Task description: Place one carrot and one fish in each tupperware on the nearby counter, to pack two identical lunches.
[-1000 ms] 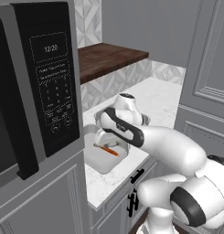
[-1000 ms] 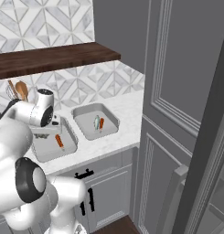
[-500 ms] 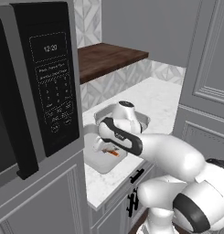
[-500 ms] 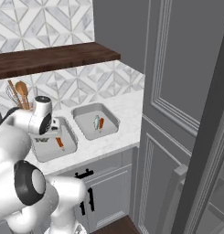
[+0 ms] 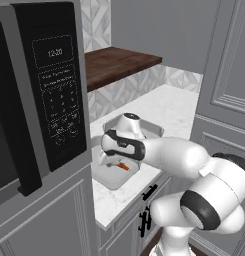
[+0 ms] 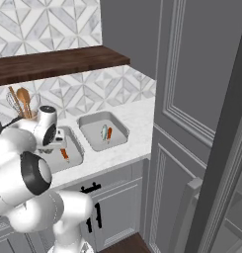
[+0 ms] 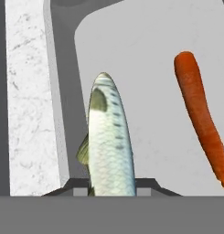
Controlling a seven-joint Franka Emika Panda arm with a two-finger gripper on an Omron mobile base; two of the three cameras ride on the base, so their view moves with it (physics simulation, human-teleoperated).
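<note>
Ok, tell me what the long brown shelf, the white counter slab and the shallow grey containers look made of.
Long brown shelf: dark wood, matte, streaky grain. White counter slab: marble-like stone, faint grey veining. Shallow grey containers: probably plastic, plain and matte, rounded corners; could be metal.

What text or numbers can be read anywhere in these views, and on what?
"12:20" on the microwave display.
The keypad below it carries rows of button labels, too small and blurred to read.
No lettering shows on the tupperware, the counter or the cabinets.
</note>
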